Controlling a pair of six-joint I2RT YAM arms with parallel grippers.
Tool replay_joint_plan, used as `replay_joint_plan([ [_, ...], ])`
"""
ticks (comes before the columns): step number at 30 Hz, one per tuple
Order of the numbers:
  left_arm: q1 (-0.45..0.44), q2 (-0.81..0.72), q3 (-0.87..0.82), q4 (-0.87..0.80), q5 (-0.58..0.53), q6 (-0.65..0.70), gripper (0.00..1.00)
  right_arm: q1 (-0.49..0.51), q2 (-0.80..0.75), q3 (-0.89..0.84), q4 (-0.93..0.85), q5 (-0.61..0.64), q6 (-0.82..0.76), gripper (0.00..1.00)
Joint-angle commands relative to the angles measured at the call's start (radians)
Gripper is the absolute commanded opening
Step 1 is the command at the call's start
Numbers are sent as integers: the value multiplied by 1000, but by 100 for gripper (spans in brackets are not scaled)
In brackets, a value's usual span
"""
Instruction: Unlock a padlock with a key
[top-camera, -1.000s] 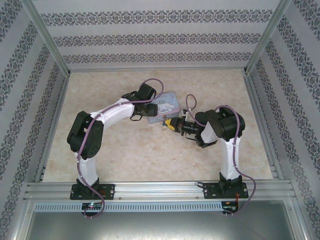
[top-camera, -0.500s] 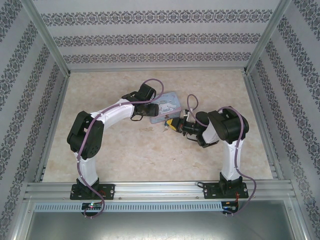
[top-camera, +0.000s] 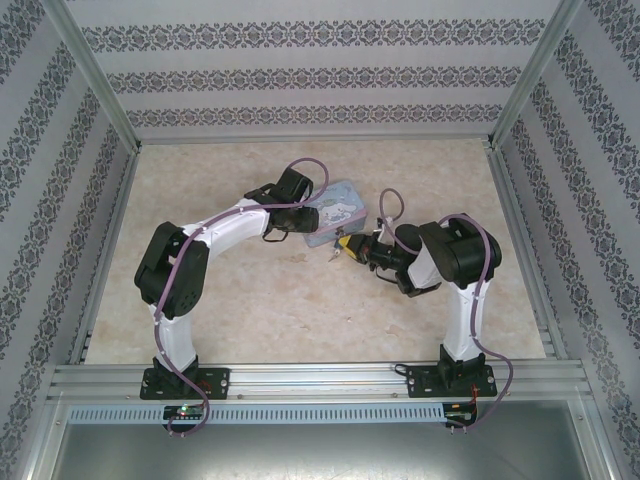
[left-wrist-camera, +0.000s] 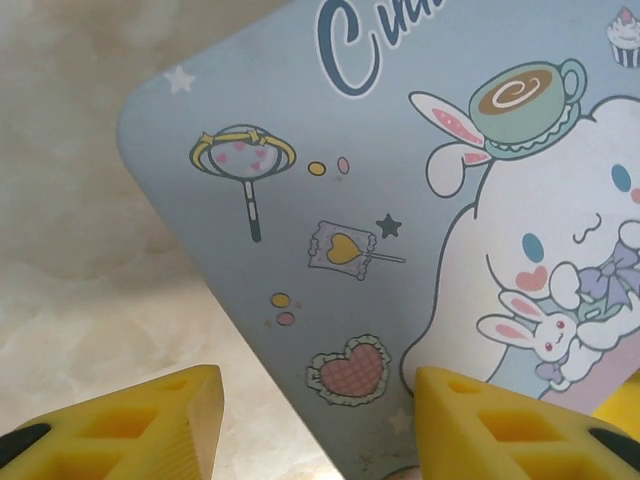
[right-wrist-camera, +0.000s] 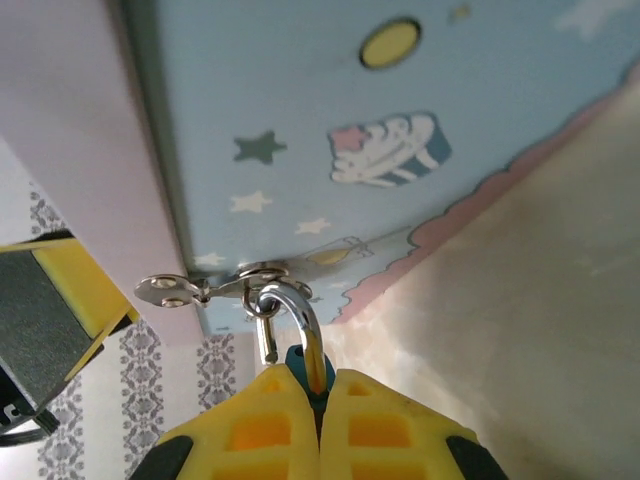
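The padlock (right-wrist-camera: 300, 362) is a tiny teal body pinched between my right gripper's (right-wrist-camera: 322, 385) yellow fingertips. Its metal shackle (right-wrist-camera: 303, 312) hooks through the hasp ring (right-wrist-camera: 262, 293) on the front of the pale blue cartoon tin box (right-wrist-camera: 400, 120), and one shackle end hangs free of the body. In the top view the right gripper (top-camera: 343, 247) sits at the box's (top-camera: 338, 205) near edge. My left gripper (left-wrist-camera: 318, 400) is open over the lid's (left-wrist-camera: 380, 200) corner, one finger above the table and one above the lid. The key is visible in the top view, small and silver beside my right gripper's fingertips.
The box rests mid-table on a beige marbled surface (top-camera: 250, 310). Patterned walls and aluminium frame posts (top-camera: 100, 90) close in the back and both sides. Purple cables (top-camera: 300, 165) loop above both arms near the box.
The right gripper has edged right along with the box, still clamped on the padlock. The left gripper's fingers have drawn closer together over the lid.
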Motion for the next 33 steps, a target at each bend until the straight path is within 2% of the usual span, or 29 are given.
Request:
replay_joint_plan([
  [1, -4, 85, -81, -177, -50, 19, 51, -46, 72, -32, -29, 160, 91, 0],
  [7, -28, 99, -106, -159, -36, 13, 49, -38, 29, 2, -108, 161, 75, 0],
  [18, -49, 127, -129, -145, -20, -1, 43, -60, 23, 38, -37, 213, 141, 0],
  [26, -51, 151, -120, -153, -12, 0, 38, -139, -61, 100, -179, 231, 121, 0],
  [33, -52, 137, -121, -143, -7, -6, 39, -144, -77, 117, -268, 192, 57, 0],
])
